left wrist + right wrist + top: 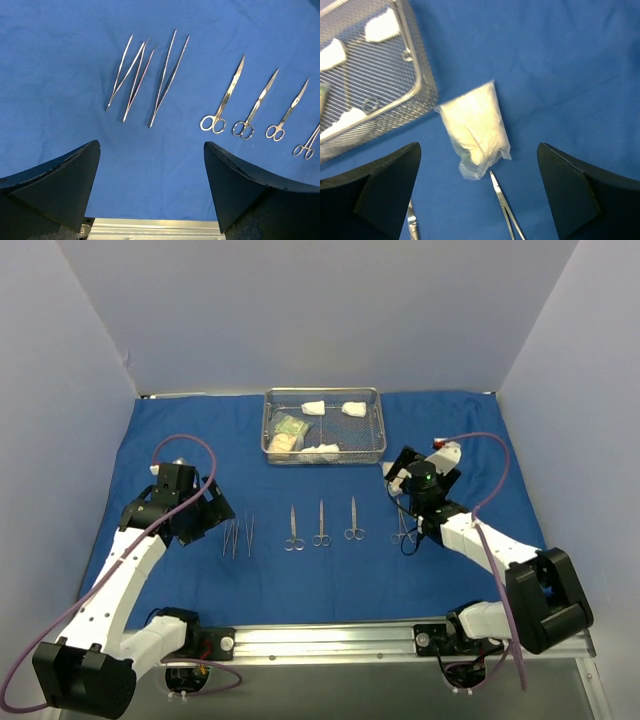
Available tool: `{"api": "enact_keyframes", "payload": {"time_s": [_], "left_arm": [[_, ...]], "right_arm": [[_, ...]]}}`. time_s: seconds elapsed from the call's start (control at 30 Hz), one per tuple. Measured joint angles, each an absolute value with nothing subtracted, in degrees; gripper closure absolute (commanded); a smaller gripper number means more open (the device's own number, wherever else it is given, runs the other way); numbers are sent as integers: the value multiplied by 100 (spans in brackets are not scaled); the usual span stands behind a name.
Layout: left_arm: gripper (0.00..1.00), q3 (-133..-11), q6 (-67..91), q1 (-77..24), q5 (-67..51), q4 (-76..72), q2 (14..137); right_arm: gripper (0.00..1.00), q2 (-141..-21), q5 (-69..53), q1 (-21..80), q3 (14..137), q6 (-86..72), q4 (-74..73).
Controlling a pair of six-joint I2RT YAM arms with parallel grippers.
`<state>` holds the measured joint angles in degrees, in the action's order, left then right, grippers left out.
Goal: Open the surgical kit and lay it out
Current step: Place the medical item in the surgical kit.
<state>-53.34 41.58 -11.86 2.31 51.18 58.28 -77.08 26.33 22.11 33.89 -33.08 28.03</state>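
Observation:
The blue drape (180, 440) lies spread over the table. At its back stands the steel mesh tray (323, 452), holding white gauze pads (353, 409) and a packet (290, 432). In a row in front lie tweezers (238, 536), scissors (321, 524) and forceps (403, 530). My right gripper (398, 476) hangs open just right of the tray (417, 75). Below it a clear packet of white gauze (476, 127) lies on the cloth, touching neither of its fingers (385, 185). The forceps tip (501, 197) points at the packet. My left gripper (151, 145) is open and empty, hovering near the tweezers (131, 75) and scissors (225, 100).
Grey walls close in the back and both sides. A metal rail (330, 638) carrying both arm bases runs along the near edge of the drape. Bare blue cloth shows to the right of the forceps and behind the left arm.

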Motion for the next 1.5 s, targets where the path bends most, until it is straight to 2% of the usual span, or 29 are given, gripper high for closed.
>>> {"api": "enact_keyframes", "payload": {"time_s": [0.17, 0.33, 0.53, 0.8, 0.97, 1.2, 1.5], "left_arm": [[6, -5516, 4141, -1153, 235, 5120, 5850], [6, -5778, 4119, -1103, 226, 5022, 6053], [6, -6084, 3994, -1050, 187, 4923, 6490], [6, -6112, 3940, -1031, 115, 4908, 6587], [6, -6112, 3916, -989, 121, 4912, 6584], [6, -6112, 3870, -961, 123, 4915, 6569], [6, -6110, 3830, -891, 165, 4950, 6547]], "right_arm": [[0, -7179, 2473, 2204, 3734, -2773, 2480], [0, -7229, 1839, 2171, 4244, -2272, 2421], [0, -8018, 1098, 1966, 4316, -2202, 2571], [0, -9441, -552, 1201, 4093, -2340, 3767], [0, -9730, -956, 1205, 4093, -2397, 4134], [0, -9612, -270, 1568, 4268, -1780, 3424], [0, -9535, 1979, 3330, 5192, -906, 1782]]}}
